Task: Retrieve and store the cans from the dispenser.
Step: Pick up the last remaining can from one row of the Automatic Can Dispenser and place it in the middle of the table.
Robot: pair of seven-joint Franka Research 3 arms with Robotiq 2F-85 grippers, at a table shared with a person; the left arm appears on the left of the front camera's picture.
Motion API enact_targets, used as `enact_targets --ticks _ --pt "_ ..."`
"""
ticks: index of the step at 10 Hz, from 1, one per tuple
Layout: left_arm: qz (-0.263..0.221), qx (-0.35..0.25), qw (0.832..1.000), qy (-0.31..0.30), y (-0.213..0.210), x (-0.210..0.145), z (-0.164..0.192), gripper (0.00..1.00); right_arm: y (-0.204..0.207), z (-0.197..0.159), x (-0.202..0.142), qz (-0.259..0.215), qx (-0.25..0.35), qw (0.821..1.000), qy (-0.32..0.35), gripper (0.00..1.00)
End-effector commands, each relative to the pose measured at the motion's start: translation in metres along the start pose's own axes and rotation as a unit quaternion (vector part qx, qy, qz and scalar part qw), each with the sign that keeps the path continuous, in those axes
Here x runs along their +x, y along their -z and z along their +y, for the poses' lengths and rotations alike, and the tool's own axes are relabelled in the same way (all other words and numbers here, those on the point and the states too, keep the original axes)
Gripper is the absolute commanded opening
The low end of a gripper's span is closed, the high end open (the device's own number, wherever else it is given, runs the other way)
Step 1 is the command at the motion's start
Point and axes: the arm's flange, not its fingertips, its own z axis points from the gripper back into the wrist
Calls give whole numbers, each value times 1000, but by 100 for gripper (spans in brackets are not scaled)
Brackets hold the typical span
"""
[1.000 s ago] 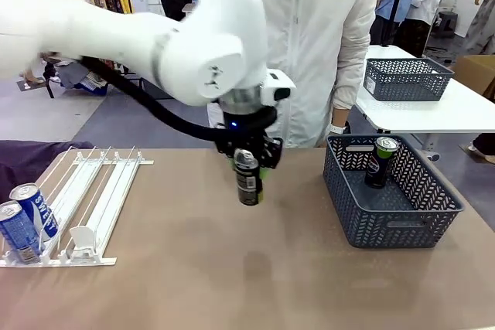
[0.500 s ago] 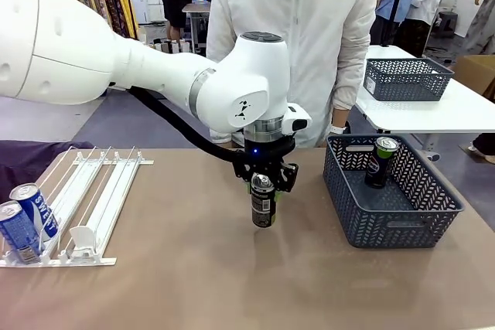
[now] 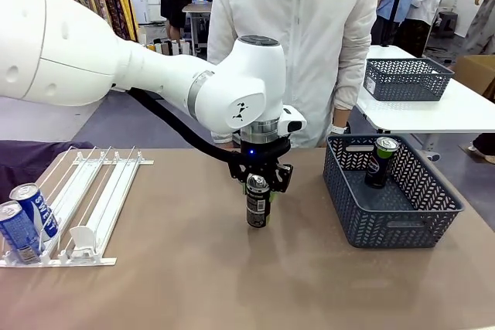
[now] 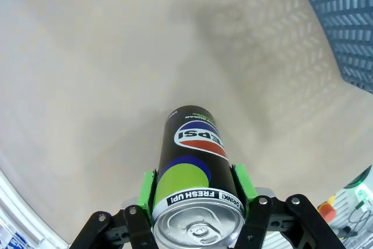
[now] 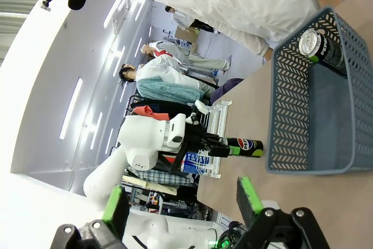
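A black can with a green patch stands upright at mid-table, its base at the tabletop. My left gripper is shut on its upper part from above. In the left wrist view the green pads press both sides of this can. Two blue cans lie at the near end of the white dispenser at left. Another dark can stands in the grey basket at right. My right gripper is open with nothing between its fingers, and looks toward the basket and the held can.
A person in a white jacket stands at the far edge of the table, right behind the left arm. A second grey basket sits on a white side table at back right. Bare tabletop lies in front of the can and between it and the basket.
My left arm has carried the black can to the right and down, from hanging above the table to standing at its surface. The grip has not changed.
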Motion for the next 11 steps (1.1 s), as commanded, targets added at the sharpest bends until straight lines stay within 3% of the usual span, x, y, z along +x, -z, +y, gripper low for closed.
enact_targets --ticks 1,2,3,4,6,8,9,11 --pt "-1 13 1000 -7 0 -4 2 0 1 1 2 -4 10 1000 -12 100" --pt "1 14 1000 -5 2 -3 2 15 1 1 2 -4 10 1000 -12 100" --pt "3 15 1000 -1 1 -3 3 74 1 1 2 -4 10 1000 -12 100" --pt "1 16 1000 -2 -1 -4 5 100 1 1 2 -4 10 1000 -12 100" --pt "-24 16 1000 -1 -26 -10 10 100 1 1 2 -4 10 1000 -12 100" --pt "-78 -6 997 3 -95 -37 26 100 1 1 2 -4 10 1000 -12 100" --pt "-95 -19 995 8 -136 -62 42 100 1 1 2 -4 10 1000 -12 100" --pt "-166 -120 979 15 -201 -121 107 100 1 1 2 -4 10 1000 -12 100"
